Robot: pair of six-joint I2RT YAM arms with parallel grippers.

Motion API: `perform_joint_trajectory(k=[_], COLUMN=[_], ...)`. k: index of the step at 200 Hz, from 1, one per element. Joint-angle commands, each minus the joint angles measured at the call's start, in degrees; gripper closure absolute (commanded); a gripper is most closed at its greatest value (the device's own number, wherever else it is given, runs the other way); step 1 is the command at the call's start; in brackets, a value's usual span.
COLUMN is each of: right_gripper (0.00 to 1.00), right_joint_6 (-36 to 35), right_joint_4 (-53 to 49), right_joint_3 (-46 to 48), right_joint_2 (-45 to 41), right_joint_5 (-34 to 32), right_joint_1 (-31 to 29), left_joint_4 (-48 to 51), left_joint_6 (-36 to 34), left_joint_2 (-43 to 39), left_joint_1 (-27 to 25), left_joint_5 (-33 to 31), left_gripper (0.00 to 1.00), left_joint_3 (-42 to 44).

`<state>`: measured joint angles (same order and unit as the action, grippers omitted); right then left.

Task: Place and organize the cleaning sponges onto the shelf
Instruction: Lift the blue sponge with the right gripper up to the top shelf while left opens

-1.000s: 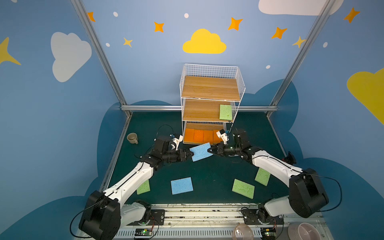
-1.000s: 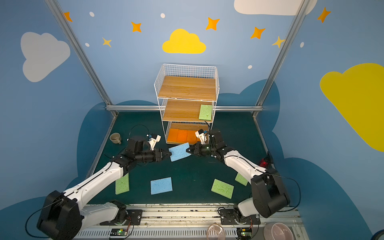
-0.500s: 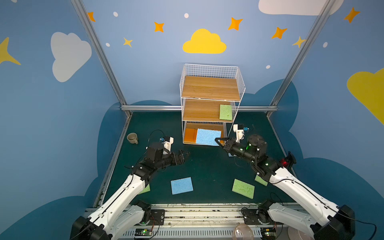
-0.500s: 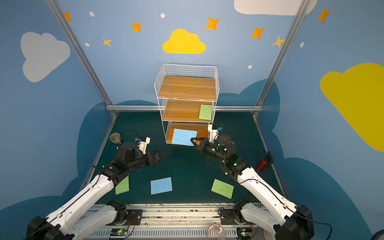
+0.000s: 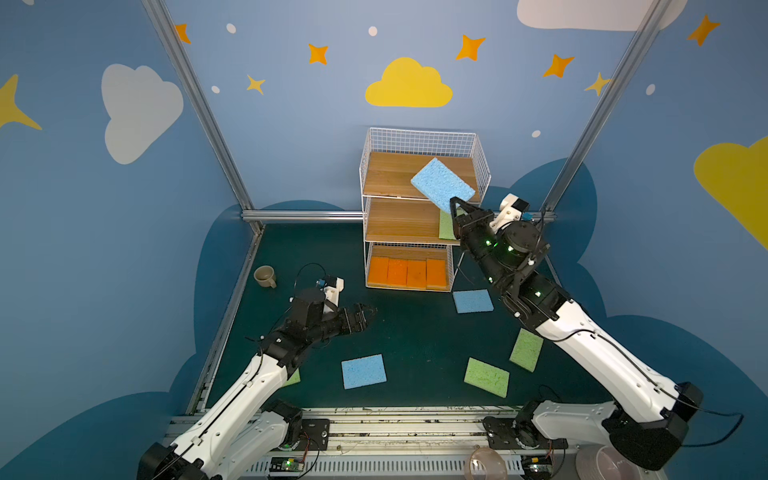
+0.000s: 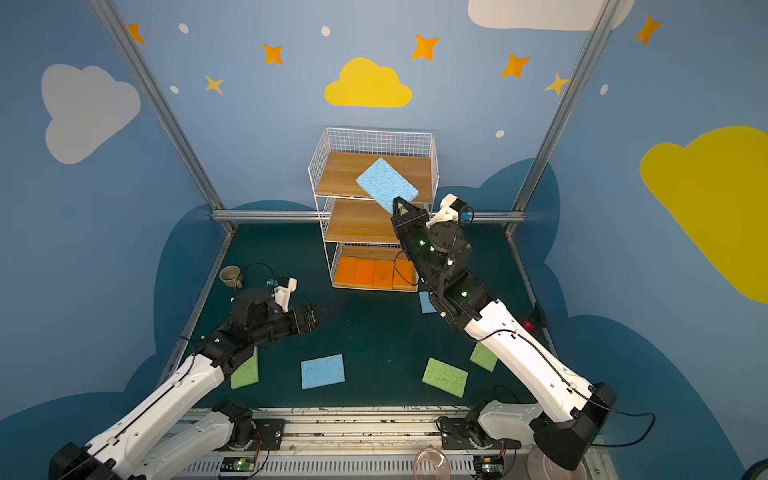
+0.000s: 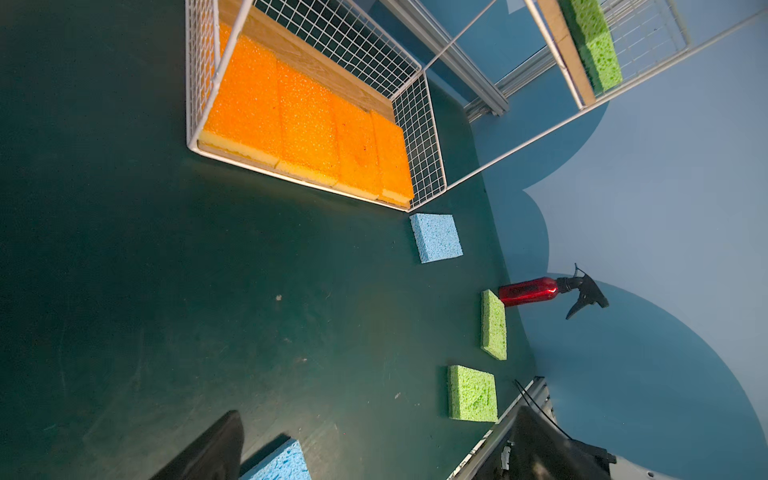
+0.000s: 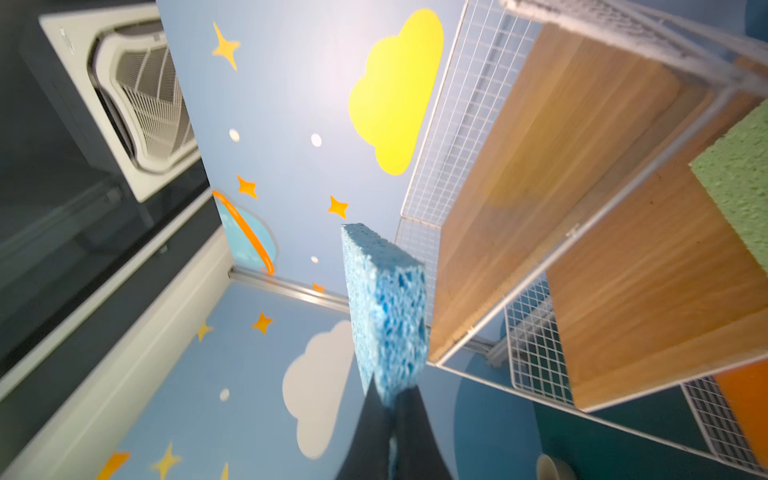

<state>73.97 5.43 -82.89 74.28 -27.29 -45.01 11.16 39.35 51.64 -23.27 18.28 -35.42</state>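
Note:
My right gripper [image 5: 456, 203] [image 8: 390, 395] is shut on one corner of a light blue sponge [image 5: 442, 181] [image 6: 386, 184] [image 8: 384, 307], held tilted in the air in front of the top board of the white wire shelf [image 5: 390, 174]. Several orange sponges [image 5: 409, 272] [image 7: 307, 120] fill the bottom tier. One green sponge [image 5: 446, 226] [image 7: 594, 45] lies on the middle tier. On the floor lie two blue sponges [image 5: 363, 371] [image 5: 473, 301] and three green ones [image 5: 486, 377] [image 5: 526, 350] [image 5: 293, 377]. My left gripper [image 5: 368, 312] [image 7: 374, 457] hovers low and open, holding nothing.
A beige mug [image 5: 265, 276] stands by the left frame post. A red spray bottle [image 7: 532, 291] stands at the right wall next to a green sponge. Bowls [image 5: 486, 463] sit at the front edge beyond the arms' rail.
The left gripper let go of the blue sponge and drew back to the left. The right arm lifted that sponge from in front of the shelf up to the top board.

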Motion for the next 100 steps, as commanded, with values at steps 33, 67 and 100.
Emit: perform_joint_trajectory(k=[33, 67, 100], right_gripper=[1.0, 1.0, 1.0], right_joint_6=[10.1, 10.5, 9.9], right_joint_4=[-3.4, 0.2, 0.7], right_joint_3=[-9.8, -13.3, -15.6], right_joint_2=[10.0, 15.7, 18.6], right_joint_5=[-18.8, -24.1, -27.0], right_joint_1=[-1.9, -1.9, -1.5], left_joint_4=[-0.7, 1.2, 0.3], left_joint_6=[1.0, -0.7, -0.2], left_joint_2=[-0.2, -0.3, -0.1], left_joint_1=[-0.1, -0.1, -0.1], left_joint_5=[3.4, 4.1, 5.3], left_gripper=[0.01, 0.01, 0.01], left_joint_3=[1.3, 0.0, 0.4])
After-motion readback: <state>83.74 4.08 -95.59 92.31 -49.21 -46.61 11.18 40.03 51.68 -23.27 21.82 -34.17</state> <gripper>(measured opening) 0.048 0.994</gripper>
